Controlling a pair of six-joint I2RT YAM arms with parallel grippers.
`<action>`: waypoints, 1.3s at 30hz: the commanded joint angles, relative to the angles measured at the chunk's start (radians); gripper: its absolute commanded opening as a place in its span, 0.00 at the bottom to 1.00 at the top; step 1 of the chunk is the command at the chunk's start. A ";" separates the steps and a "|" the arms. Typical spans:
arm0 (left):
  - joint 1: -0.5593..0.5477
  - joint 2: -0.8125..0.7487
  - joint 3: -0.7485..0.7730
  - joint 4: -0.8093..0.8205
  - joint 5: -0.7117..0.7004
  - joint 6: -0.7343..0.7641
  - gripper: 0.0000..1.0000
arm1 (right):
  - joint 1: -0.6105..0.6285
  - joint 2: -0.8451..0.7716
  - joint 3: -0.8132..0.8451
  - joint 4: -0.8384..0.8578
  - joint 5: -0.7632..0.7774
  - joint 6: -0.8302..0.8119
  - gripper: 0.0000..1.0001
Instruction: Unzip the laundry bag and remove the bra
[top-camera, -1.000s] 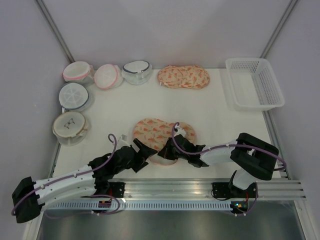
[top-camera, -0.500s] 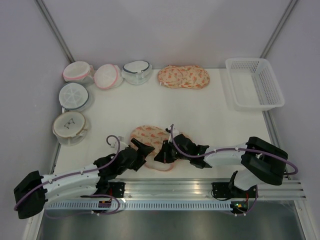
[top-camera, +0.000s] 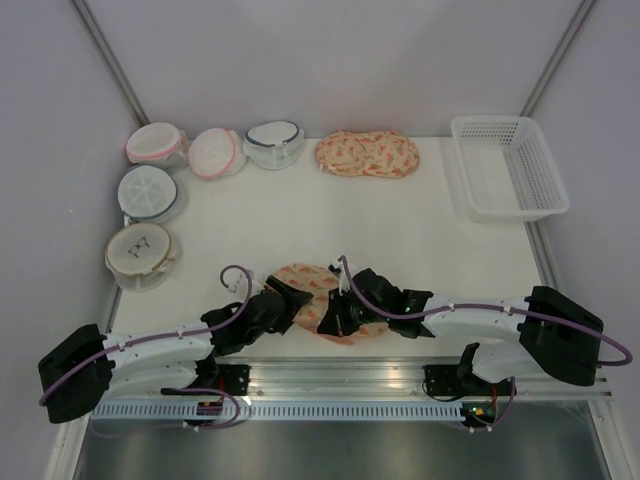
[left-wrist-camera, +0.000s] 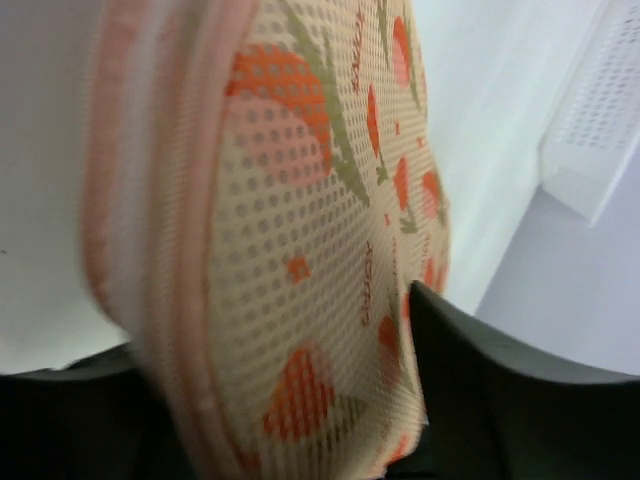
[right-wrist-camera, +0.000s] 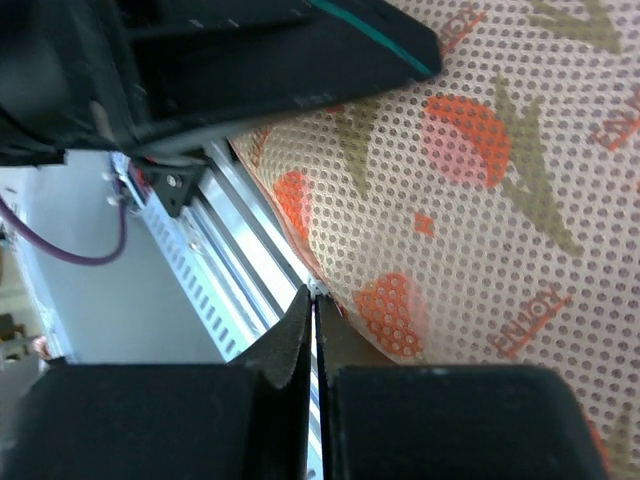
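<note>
At the near edge a metal rail (top-camera: 400, 378) carries both arm bases. Both arms reach in low toward the middle of the table (top-camera: 400, 220), and they meet at the laundry bag (top-camera: 312, 280). The bag lies near the table's near edge, a little left of centre, partly covered by the two wrists.

The left gripper (top-camera: 293, 298) is at the bag's left end. In its wrist view the pink-trimmed rim stands on edge between the dark fingers (left-wrist-camera: 500, 400), which sit apart on either side of it. I cannot tell whether they are pressing the fabric.

The right gripper (top-camera: 332, 322) is at the bag's near side. Its fingers (right-wrist-camera: 280, 350) are closed to a thin slit, with the tips right at the bag's edge. Whether they pinch anything there is too small to make out.

Further back on the left stand two round mesh bags, a beige one (top-camera: 140, 252) and a grey-rimmed one (top-camera: 150, 190) beyond it. Along the far edge, from left to right, are two pink-rimmed mesh bags (top-camera: 155, 143) (top-camera: 215, 152) and a dark-rimmed one (top-camera: 273, 143). Next comes a second printed bag (top-camera: 367, 154), lying flat. A white basket (top-camera: 545, 175) sits in the far right corner.
</note>
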 joint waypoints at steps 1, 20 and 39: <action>-0.004 -0.062 -0.015 0.061 -0.065 0.008 0.65 | 0.004 -0.031 0.063 -0.161 0.004 -0.076 0.00; 0.037 -0.272 -0.055 -0.183 -0.243 0.051 0.21 | 0.006 -0.085 0.026 -0.496 0.113 -0.093 0.00; 0.306 0.102 0.284 -0.019 0.193 0.660 0.14 | 0.007 -0.056 0.112 -0.781 0.567 -0.013 0.00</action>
